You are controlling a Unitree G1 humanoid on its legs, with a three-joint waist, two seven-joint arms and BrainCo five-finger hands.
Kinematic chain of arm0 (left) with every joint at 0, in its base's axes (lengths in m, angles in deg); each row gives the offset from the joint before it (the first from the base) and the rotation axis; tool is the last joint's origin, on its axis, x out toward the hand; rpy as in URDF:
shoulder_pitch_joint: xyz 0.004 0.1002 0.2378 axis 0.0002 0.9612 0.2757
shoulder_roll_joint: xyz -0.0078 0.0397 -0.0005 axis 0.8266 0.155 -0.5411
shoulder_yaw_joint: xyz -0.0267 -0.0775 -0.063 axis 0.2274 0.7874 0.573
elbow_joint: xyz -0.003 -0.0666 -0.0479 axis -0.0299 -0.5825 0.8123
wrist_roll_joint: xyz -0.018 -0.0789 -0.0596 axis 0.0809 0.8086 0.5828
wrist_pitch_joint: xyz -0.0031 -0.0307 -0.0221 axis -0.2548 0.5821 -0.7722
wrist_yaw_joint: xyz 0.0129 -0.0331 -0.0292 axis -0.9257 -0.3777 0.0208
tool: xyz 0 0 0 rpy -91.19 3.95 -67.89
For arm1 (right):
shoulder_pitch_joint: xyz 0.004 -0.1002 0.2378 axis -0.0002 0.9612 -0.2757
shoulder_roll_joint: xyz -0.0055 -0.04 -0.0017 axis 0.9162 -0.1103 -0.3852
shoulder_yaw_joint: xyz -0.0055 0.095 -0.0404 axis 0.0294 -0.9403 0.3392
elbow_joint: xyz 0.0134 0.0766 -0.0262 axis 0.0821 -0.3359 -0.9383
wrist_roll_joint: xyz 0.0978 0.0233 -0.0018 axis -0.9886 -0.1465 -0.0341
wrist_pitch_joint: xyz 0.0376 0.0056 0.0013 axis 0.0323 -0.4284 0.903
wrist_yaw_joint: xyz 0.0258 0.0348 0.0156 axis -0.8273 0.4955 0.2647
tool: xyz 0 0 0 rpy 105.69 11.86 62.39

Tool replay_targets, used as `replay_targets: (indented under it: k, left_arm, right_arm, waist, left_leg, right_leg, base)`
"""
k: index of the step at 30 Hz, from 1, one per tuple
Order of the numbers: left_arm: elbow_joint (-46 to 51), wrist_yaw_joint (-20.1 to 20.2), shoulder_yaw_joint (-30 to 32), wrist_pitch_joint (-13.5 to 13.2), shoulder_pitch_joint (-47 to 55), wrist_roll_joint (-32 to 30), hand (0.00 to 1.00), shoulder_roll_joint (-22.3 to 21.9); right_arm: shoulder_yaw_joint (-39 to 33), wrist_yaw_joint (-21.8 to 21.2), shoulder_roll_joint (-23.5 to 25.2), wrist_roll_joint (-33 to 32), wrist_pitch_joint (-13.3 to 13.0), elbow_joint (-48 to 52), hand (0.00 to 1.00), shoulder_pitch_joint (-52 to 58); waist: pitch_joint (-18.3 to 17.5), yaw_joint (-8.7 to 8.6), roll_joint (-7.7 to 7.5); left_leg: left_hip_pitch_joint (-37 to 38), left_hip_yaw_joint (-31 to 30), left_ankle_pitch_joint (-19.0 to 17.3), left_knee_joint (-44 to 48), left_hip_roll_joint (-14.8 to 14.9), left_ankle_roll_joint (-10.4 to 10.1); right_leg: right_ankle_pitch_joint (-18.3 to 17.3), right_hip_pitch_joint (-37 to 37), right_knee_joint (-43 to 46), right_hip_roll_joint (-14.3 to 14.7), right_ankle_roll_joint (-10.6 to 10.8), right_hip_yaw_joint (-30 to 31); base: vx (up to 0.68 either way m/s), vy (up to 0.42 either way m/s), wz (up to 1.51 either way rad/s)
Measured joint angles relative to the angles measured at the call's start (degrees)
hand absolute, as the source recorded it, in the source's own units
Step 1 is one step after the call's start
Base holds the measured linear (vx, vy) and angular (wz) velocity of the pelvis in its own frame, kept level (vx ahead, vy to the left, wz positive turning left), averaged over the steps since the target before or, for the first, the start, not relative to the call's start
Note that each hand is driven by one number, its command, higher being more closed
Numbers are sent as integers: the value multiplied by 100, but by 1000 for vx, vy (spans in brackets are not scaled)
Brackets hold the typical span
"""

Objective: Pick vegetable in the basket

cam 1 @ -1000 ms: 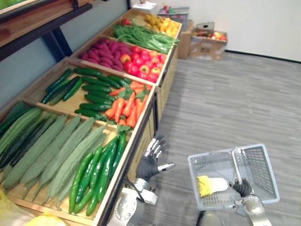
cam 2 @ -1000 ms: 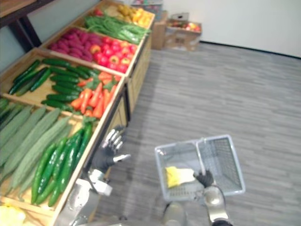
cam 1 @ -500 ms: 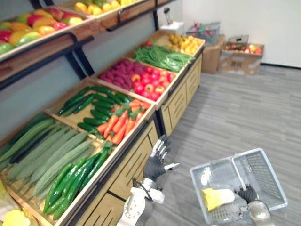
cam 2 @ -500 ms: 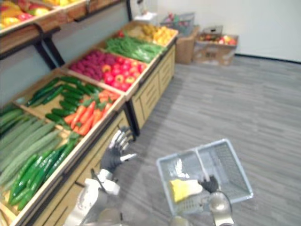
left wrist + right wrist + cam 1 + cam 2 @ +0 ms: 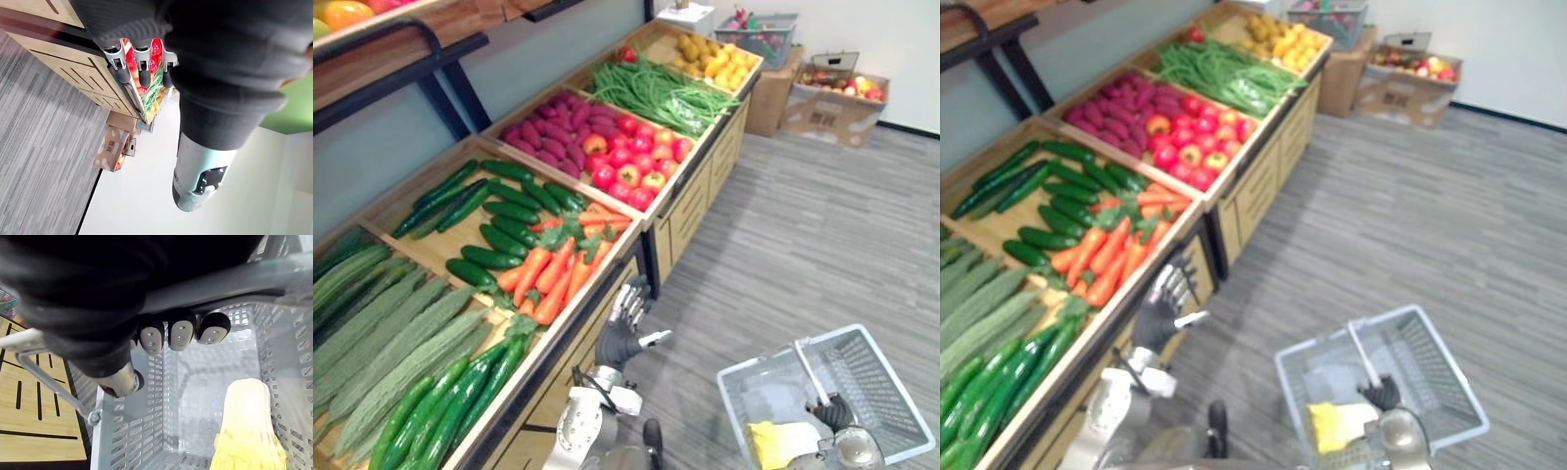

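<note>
Gripping basket handle (image 5: pixel 806 370), right hand (image 5: pixel 833 412).

A long wooden stand (image 5: pixel 693 208) runs along the wall, split into open compartments. From nearest to farthest they hold pale ridged gourds (image 5: pixel 391 343) beside long green peppers (image 5: pixel 450 401), dark cucumbers (image 5: pixel 499 211) beside carrots (image 5: pixel 558 269), purple sweet potatoes (image 5: pixel 553 122) beside red round fruit (image 5: pixel 641 166), then green beans (image 5: pixel 661 93) and yellow fruit (image 5: pixel 720 64). On the grey striped floor (image 5: pixel 822 225) past the stand's far end stand cardboard boxes (image 5: pixel 832 103).
</note>
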Motion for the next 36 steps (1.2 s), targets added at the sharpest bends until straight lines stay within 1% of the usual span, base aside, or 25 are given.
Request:
replay_targets:
  k: [1,2,3,4,5,6,7,8,9,10,12,15,17,18,19,20,21,22,25,26,27,29,31,33,36]
  left_arm:
    - [0,1,-13,5,-8,-2,0,6]
    - [16,-2,-32,25,3,-142,0,13]
    - [63,-10,-20,38,22,-170,0,40]
    - [172,-26,-10,51,37,-209,0,132]
    - [207,-32,-13,51,29,-209,0,212]
    - [226,-44,-11,59,-33,-209,0,312]
    - [230,-53,16,58,-29,-209,0,308]
    - [231,-74,6,58,-5,-210,0,308]
    - [230,-89,-24,59,7,-210,0,305]
    - [231,-91,-41,58,2,-210,0,302]
    - [225,-99,-188,56,-106,-210,0,293]
    - [223,-118,-448,55,-270,-212,0,285]
    - [247,-151,-630,46,-478,-222,0,210]
    - [276,-152,-641,46,-496,-222,0,212]
    - [308,-179,-603,36,-487,-363,0,232]
    - [230,-206,-591,54,-476,-424,0,164]
    - [179,-248,-577,90,-396,-530,0,-16]
    - [179,-255,-567,94,-390,-659,0,-93]
    - [139,-326,-381,87,-428,-813,0,-391]
    - [-43,-392,-228,78,-491,-852,0,-576]
    - [-189,-412,-165,78,-521,-877,0,-633]
    - [-824,-527,248,101,-519,-888,0,-697]
    - [-1047,-657,644,111,-444,-1014,0,-688]
    - [-1264,-865,1128,242,-304,-1149,0,-607]
    - [-1324,-895,1320,340,-162,-1341,0,-438]
  right_arm:
    - [-45,2,2,0,-1,-2,100,7]
    - [-200,9,33,-1,0,-41,100,-12]
    - [-214,17,48,0,-1,-47,100,-22]
    - [-242,14,111,0,-8,-104,100,-17]
    - [-276,14,160,0,-8,-163,100,-19]
    - [-444,18,277,-3,-12,-234,100,-14]
    - [-507,18,300,-6,-15,-243,100,-12]
    - [-669,32,331,-15,-17,-251,100,-10]
    - [-800,60,331,-17,-31,-254,100,-34]
    - [-859,71,330,-16,-48,-255,100,-33]
    - [-1033,129,329,-21,-54,-285,100,-23]
    - [-1087,129,407,-66,-48,-290,100,-10]
    - [-1095,129,461,-116,-47,-289,100,79]
    - [-1099,128,482,-118,-45,-286,100,113]
    - [-1194,129,637,-125,-28,-270,100,238]
    - [-1249,128,637,-133,-15,-271,100,261]
    - [-1455,163,642,-205,-18,-243,100,286]
    - [-1556,198,657,-266,6,-249,100,296]
    - [-1700,210,607,-380,42,-362,100,391]
    - [-1803,214,608,-500,96,-487,100,436]
    - [-1864,215,608,-516,105,-498,100,479]
    - [-2002,242,515,-522,88,-693,100,428]
    - [-1971,236,492,-545,88,-713,100,349]
    - [-1925,230,492,-552,88,-712,100,231]
    - [-1841,217,494,-567,92,-711,100,244]
  waist:
    - [-1,-1,-9]
    - [-12,5,-15]
    - [-26,-4,-52]
    - [-95,-35,-200]
    - [-115,-50,-246]
    - [-133,-139,-287]
    - [-126,-163,-276]
    - [-113,-165,-230]
    - [-108,-173,-199]
    - [-107,-174,-194]
    - [-99,-181,-152]
    - [-95,-106,-86]
    - [-113,26,-120]
    - [-125,35,-173]
    - [-278,51,-475]
    - [-312,46,-395]
    - [-353,45,-181]
    - [-384,59,-104]
    - [-451,9,71]
    - [-439,-51,55]
    - [-434,-71,46]
    - [-429,-69,43]
    - [-436,-129,66]
    - [-428,-190,41]
    - [-463,-242,13]
  left_leg:
    - [76,-12,-115,26,-35,47]
    - [306,-104,-271,75,-118,88]
    - [397,-154,-305,71,-187,118]
    - [584,-282,-343,61,-317,185]
    - [673,-392,-351,54,-350,212]
    - [840,-802,-373,6,-357,245]
    - [934,-932,-372,-56,-331,244]
    - [1121,-1146,-372,-172,-261,242]
    - [1255,-1366,-374,-235,-221,239]
    - [1288,-1469,-378,-252,-212,232]
    - [1312,-2011,-464,-229,-107,92]
    - [1263,-2447,-757,106,187,-199]
    - [1024,-2862,-1347,768,415,-569]
    - [972,-2978,-1543,891,438,-615]
    - [885,-3129,-1771,990,541,-901]
    - [889,-3120,-1811,982,786,-965]
    - [834,-3031,-1560,853,1226,-1007]
    - [823,-2788,-1049,719,1357,-1021]
    - [638,-2590,-291,326,1603,-994]
    - [428,-2127,189,278,1639,-811]
    - [385,-1863,290,293,1649,-776]
    - [482,-569,301,242,1593,-768]
    - [599,-326,329,-159,1581,-730]
    - [750,-326,477,-744,1571,-907]
    - [746,-321,579,-932,1391,-1009]
  right_leg:
    - [-52,-85,387,-109,83,-8]
    - [-64,-522,1822,-439,177,59]
    - [54,-759,2491,-623,365,110]
    - [598,-1272,3645,-895,622,439]
    - [908,-1463,4066,-953,634,589]
    - [770,-1810,4950,-883,424,764]
    - [644,-1923,5135,-820,213,794]
    - [416,-2088,5221,-700,-145,755]
    - [281,-2220,5001,-678,-356,624]
    - [239,-2287,4790,-676,-423,580]
    - [160,-2460,3587,-595,-523,616]
    - [206,-2374,2215,-358,-474,1067]
    - [321,-2161,1191,-358,-354,1611]
    - [343,-2101,1061,-368,-319,1750]
    - [531,-1896,816,-447,176,1905]
    - [449,-1845,943,-358,489,1704]
    - [221,-1837,1140,-72,251,1356]
    - [57,-1844,1383,-26,162,1130]
    - [-87,-1624,1430,-28,-40,435]
    - [-127,-1400,1354,-99,-119,-64]
    - [-134,-1307,1315,-129,-138,-215]
    - [-146,-1042,1058,-155,-170,-507]
    - [-94,-1025,913,-46,-184,-585]
    - [25,-1045,682,62,-138,-603]
    - [186,-1016,420,-1,-5,-563]
  base:
    - [257,181,16]
    - [281,212,19]
    - [390,236,41]
    - [282,149,54]
    - [393,68,111]
    - [299,0,107]
    - [402,-18,124]
    - [252,-63,96]
    - [259,-120,92]
    - [229,-188,102]
    - [197,-252,110]
    - [145,-310,85]
    - [108,-465,81]
    - [147,-707,102]
    - [114,-505,90]
    - [180,-774,108]
    - [127,-589,92]
    - [150,-704,94]
    - [92,-430,122]
    - [78,-291,143]
    - [45,-296,156]
    - [-35,-129,85]
    - [-40,-43,31]
    - [-56,33,6]
    - [-26,116,10]
